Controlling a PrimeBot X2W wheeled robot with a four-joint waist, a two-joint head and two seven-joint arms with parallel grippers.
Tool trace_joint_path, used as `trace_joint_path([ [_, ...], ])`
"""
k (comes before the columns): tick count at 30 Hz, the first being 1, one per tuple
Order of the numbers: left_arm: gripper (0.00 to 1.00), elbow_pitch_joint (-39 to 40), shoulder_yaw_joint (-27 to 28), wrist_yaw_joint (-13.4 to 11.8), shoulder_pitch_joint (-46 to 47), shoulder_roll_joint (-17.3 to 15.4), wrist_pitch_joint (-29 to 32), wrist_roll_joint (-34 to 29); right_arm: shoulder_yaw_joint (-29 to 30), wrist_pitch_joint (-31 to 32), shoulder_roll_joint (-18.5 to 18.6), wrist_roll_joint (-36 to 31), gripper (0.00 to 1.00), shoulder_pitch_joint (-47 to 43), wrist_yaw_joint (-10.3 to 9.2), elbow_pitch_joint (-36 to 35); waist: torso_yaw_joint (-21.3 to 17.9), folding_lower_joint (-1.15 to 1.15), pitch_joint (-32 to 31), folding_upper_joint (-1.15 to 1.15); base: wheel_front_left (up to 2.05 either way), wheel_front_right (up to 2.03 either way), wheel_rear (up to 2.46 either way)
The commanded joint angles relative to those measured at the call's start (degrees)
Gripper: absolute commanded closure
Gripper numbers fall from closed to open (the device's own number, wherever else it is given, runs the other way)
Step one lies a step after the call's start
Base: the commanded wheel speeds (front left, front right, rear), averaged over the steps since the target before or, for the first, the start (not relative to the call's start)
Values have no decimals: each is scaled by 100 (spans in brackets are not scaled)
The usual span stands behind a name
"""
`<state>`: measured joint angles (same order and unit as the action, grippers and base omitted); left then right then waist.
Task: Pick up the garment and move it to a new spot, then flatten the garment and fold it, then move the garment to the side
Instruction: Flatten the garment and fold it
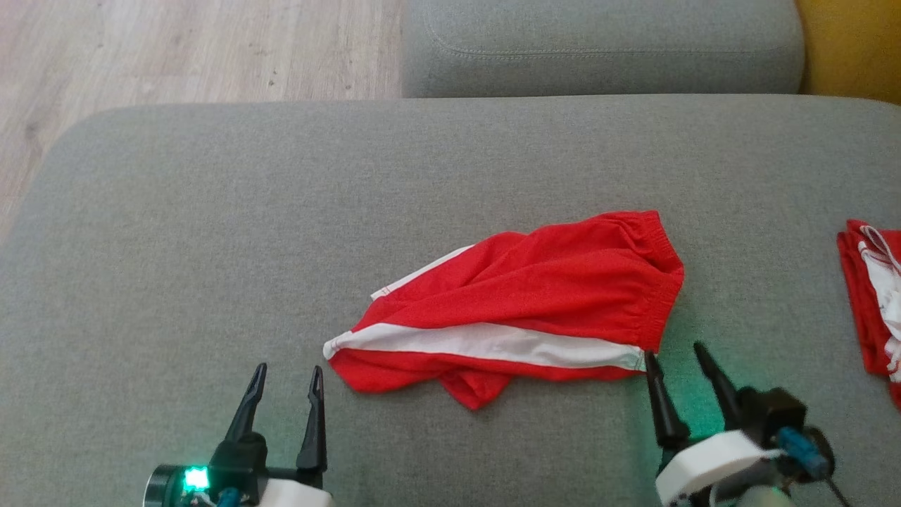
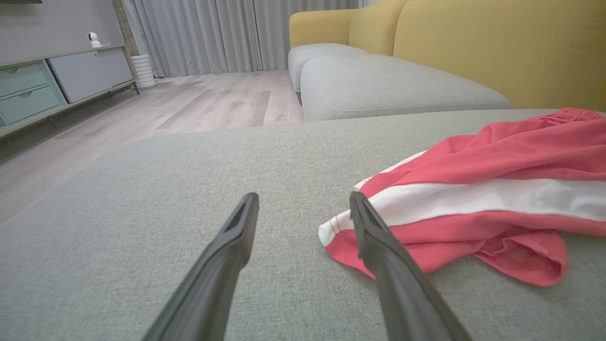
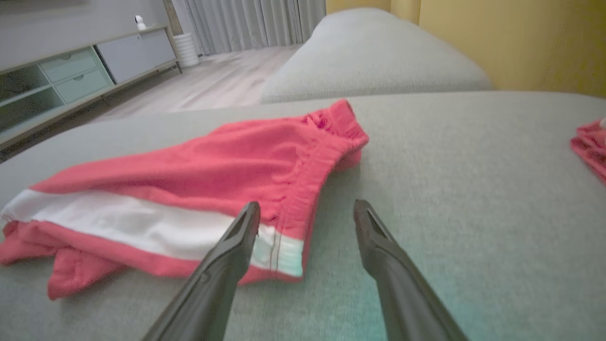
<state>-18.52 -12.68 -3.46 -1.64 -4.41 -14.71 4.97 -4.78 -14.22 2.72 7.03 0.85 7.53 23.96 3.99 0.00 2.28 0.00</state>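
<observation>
The garment [image 1: 535,289] is a pair of red shorts with a white side stripe, lying loosely folded in the middle of the grey couch cushion [image 1: 211,232]. My left gripper [image 1: 288,372] stands open just left of the garment's lower left corner, holding nothing. In the left wrist view the garment [image 2: 492,189] lies beside the open left gripper [image 2: 304,200]. My right gripper [image 1: 674,351] is open at the waistband's near corner. In the right wrist view the right gripper [image 3: 307,207] straddles the edge of the garment [image 3: 213,166], empty.
A second red and white cloth [image 1: 873,289] lies at the cushion's right edge. Another grey cushion [image 1: 598,42] sits behind, with the yellow couch back [image 1: 852,42] at far right. Wooden floor [image 1: 176,49] lies beyond the cushion's far left edge.
</observation>
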Motion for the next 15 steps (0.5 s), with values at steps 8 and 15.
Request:
trace_joint_path([
  [8,0,124,207,118,207,112,-29,-40,-263,-78,16,-74,0,545,-4,734,124,0,187,0,0,0,0],
  [15,0,91,196,153,243,141,-29,4,-534,-78,45,-5,0,755,-4,1032,223,0,271,0,0,0,0],
])
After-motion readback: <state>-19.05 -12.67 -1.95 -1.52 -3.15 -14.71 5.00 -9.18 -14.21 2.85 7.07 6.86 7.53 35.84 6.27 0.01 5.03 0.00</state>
